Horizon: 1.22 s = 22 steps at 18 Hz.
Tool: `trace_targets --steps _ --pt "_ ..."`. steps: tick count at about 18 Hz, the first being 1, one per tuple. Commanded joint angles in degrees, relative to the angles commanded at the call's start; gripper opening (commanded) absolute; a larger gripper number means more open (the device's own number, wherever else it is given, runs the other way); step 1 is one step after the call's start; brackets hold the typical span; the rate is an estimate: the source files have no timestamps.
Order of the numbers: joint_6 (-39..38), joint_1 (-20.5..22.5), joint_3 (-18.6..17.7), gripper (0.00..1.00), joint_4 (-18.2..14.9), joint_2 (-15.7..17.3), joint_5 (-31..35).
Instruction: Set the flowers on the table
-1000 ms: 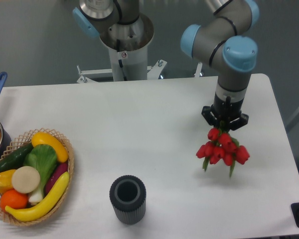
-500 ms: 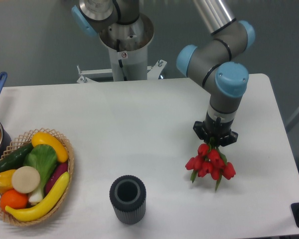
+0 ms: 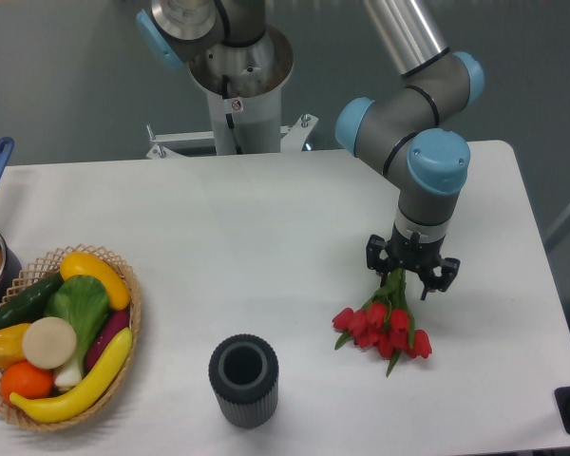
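The UR5e arm (image 3: 410,122) had silver-grey tubular links, light-blue joint caps, a black wrist band, and a black two-finger gripper (image 3: 412,274).

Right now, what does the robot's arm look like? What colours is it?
The arm is a shiny silver-grey tube with fat grey joints wearing round light-blue caps. At its tip sits a small black gripper with two stubby fingers. No cables show.

White table (image 3: 266,237) w/ flowers (image 3: 382,325), dark cylinder (image 3: 243,379), wicker basket (image 3: 123,380).
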Motion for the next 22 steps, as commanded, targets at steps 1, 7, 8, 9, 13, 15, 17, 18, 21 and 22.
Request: trace_targets --steps 1,7,8,9,13,15,17,18,21,22 --pt "0.1 0.6 0.1 1.0 0.0 0.6 0.0" --pt "4.4 5.4 0.4 1.0 -0.5 4.9 0.0" --pt "5.6 5.8 0.1 1.0 -0.6 5.4 0.1" --pt "6.7 6.3 -0.2 1.0 -0.8 5.7 0.1" --pt "11.1 9.6 -2.6 1.0 -3.5 10.1 0.0" --pt "15.5 10.7 -3.8 1.0 -4.0 11.3 0.1" --pt "16.6 11.3 -4.2 1.0 -4.5 11.7 0.1" --pt "16.8 11.3 -4.2 1.0 -4.7 11.9 0.2" --pt "16.9 11.3 -4.5 1.0 -5.0 12.1 1.7" --pt "16.9 11.3 -4.5 1.0 -4.9 12.1 1.8"
